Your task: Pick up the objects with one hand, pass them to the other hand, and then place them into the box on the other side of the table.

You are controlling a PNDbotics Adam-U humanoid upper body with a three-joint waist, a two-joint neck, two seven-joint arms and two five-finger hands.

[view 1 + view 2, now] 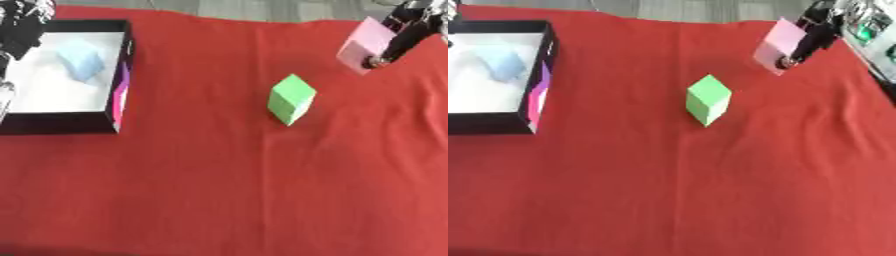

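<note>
right hand (404, 36) grips pink block (366, 45); green block (290, 98) on cloth (227, 190)

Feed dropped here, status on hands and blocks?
Right hand shut on pink block, upper right. Left hand by box, fingers unclear. Green block mid-cloth. Blue block boxed.

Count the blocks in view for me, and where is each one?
3. A pink block is held in the right hand at far right, a green block sits mid-cloth, and a light blue block lies inside the box.
</note>
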